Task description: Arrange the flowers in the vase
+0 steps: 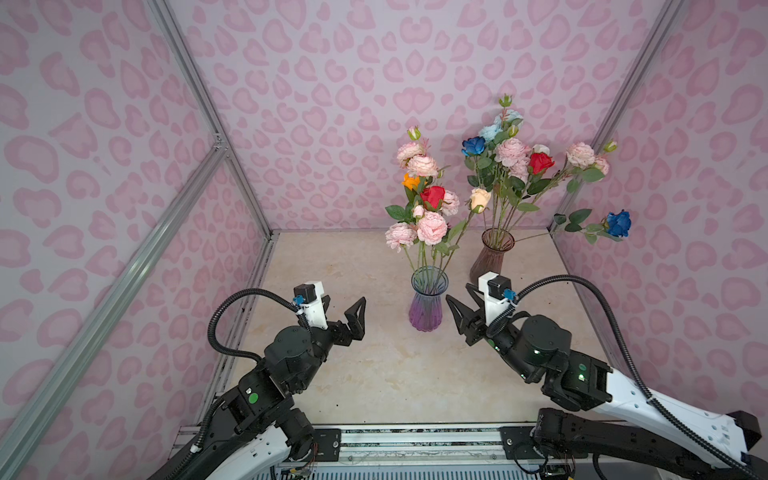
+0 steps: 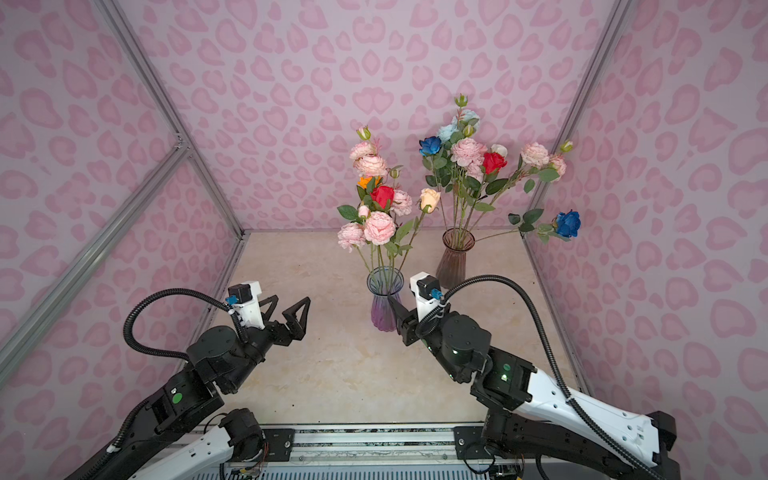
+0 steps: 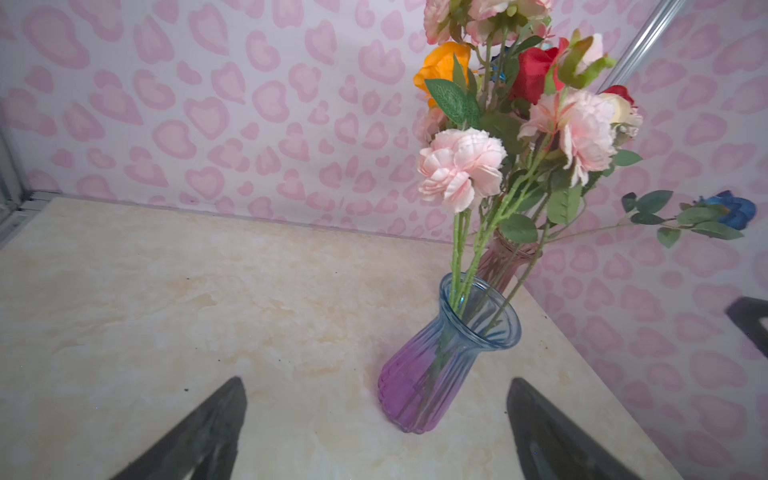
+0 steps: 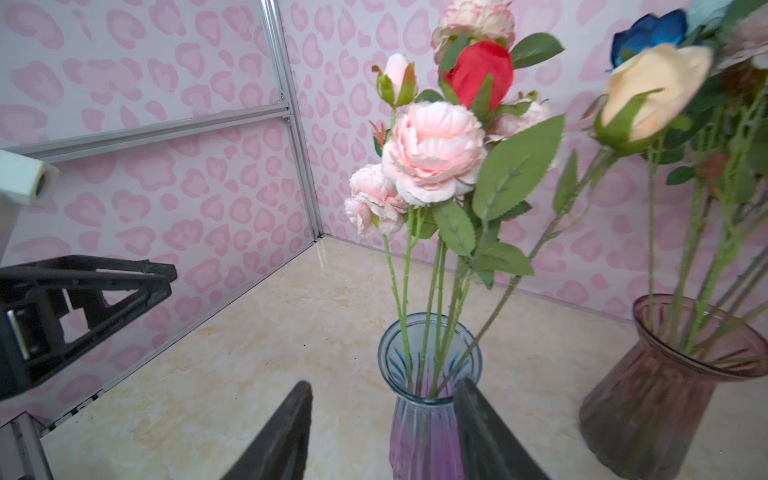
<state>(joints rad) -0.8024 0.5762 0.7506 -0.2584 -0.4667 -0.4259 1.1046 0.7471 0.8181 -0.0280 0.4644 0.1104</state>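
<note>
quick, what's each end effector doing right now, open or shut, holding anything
left end effector: open, holding nothing
right end effector: open, holding nothing, beside the blue-and-purple ribbed glass vase

Two glass vases: one blue-purple vase (image 1: 427, 307), one brown vase (image 1: 490, 262). Two red roses (image 1: 432, 196), two dark blue roses (image 1: 473, 146), two pale blue heads (image 1: 490, 132), one orange rose (image 1: 410, 181), one peach rose (image 1: 480, 199), one white rose (image 1: 541, 148), roughly ten pink peonies (image 1: 432, 227). Two grippers: left gripper (image 1: 345, 301), right gripper (image 1: 457, 291).
</note>
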